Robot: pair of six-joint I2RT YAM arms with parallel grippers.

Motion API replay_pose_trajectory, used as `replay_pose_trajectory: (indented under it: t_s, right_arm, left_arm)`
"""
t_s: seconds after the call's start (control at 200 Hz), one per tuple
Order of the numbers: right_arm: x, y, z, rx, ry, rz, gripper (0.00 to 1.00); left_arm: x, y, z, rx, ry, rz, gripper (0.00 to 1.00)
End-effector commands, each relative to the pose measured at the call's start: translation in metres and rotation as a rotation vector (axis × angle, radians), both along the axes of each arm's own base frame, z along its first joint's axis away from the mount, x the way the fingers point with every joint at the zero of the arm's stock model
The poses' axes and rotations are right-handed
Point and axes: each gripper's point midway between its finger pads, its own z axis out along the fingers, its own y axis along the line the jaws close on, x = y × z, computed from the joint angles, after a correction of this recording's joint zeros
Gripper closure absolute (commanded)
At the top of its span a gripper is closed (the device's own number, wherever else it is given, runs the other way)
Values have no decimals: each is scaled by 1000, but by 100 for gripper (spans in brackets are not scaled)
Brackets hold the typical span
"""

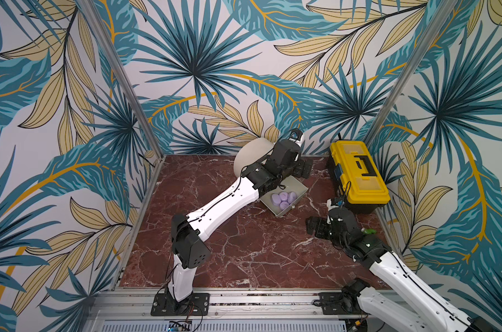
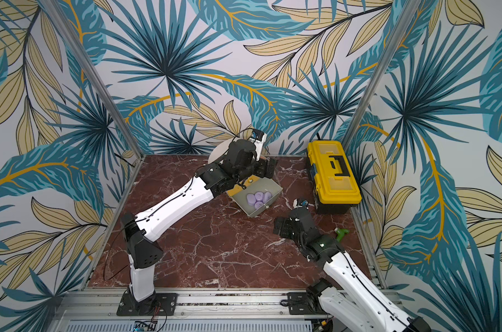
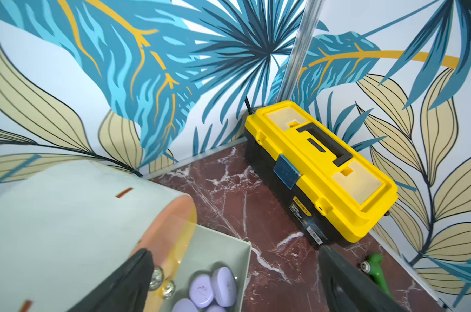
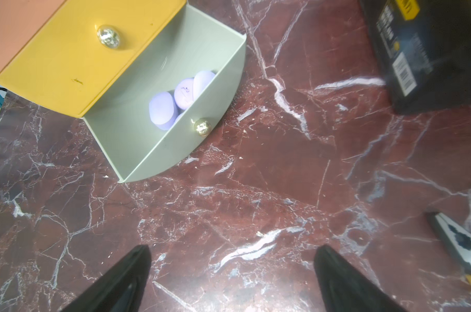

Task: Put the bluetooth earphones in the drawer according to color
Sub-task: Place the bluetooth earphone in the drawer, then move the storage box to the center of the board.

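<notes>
The cream round-topped cabinet [image 1: 251,156] stands at the back of the table. Its bottom grey-beige drawer [image 1: 300,185] is pulled out, and several lilac bluetooth earphones [image 1: 284,199] lie in it. The wrist views show the drawer [image 4: 131,129] and the lilac cases [image 4: 164,108] [image 3: 212,286] from close up. The yellow drawer [image 4: 75,59] and the peach drawer [image 4: 13,27] above it are pushed in. My left gripper [image 1: 304,169] [image 3: 234,250] hovers over the open drawer's far side, open and empty. My right gripper [image 1: 313,227] [image 4: 231,248] hangs open over bare marble, to the front right of the drawer.
A shut yellow-and-black toolbox [image 1: 359,172] sits in the back right corner. A green-handled tool [image 1: 369,230] lies by the right wall behind my right arm. Pliers [image 4: 461,243] lie on the marble close to my right gripper.
</notes>
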Motion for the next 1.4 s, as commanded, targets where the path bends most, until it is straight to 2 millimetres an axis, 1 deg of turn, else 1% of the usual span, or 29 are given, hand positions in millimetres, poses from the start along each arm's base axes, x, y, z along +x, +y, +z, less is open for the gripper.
replay_pose_trajectory:
  t_s: [0.0,0.075,0.13,0.215,0.29,0.391,0.406,0.461,0.486,0.591,0.651,0.691,0.781,0.931,1.011,1.087,1.142,1.162,1.247,1.322,1.392]
  right_arm:
    - [9,9,8,61,-4,31,1]
    - [15,6,6,78,10,19,1]
    - [21,6,8,103,10,14,1]
    - [38,9,19,155,0,25,1]
    - [58,12,35,195,-14,36,1]
    - [89,17,60,249,-41,52,1]
    - [94,17,64,259,-45,55,1]
    - [114,22,78,297,-54,73,1]
    - [124,24,84,311,-60,83,1]
    - [165,32,106,378,-70,110,1]
    - [189,39,113,405,-69,136,1]
    - [205,43,117,425,-66,156,1]
    - [241,50,116,460,-55,189,1]
    - [292,60,111,548,-37,254,1]
    - [312,66,107,561,-35,277,3]
    - [328,69,99,570,-29,285,4]
    - [338,74,93,599,-15,298,4]
    - [341,76,90,612,-5,304,5]
    - [349,86,83,675,27,335,6]
    - [350,93,74,709,57,354,7]
    - [344,101,68,720,81,383,7]
  left_arm:
    - [13,27,-30,144,30,66,0]
    - [25,42,-31,153,46,95,0]
    - [34,55,-33,158,68,118,0]
    - [46,74,-35,159,101,156,0]
    - [51,91,-38,138,135,182,0]
    - [50,108,-35,94,141,201,0]
    - [49,111,-36,91,143,203,0]
    - [48,121,-31,56,129,212,0]
    - [49,127,-32,49,130,220,0]
    - [60,159,-32,2,145,264,0]
    - [70,178,-36,-14,165,282,0]
    - [74,185,-39,-30,180,268,0]
    - [87,208,-48,-57,201,284,0]
    - [108,239,-75,-172,275,287,0]
    - [116,242,-89,-239,310,260,0]
    - [123,238,-99,-291,327,217,0]
    - [128,238,-110,-313,344,208,0]
    - [133,238,-108,-330,325,195,0]
    - [143,239,-114,-388,305,165,0]
    - [152,239,-116,-424,282,131,0]
    - [155,233,-116,-476,290,67,0]
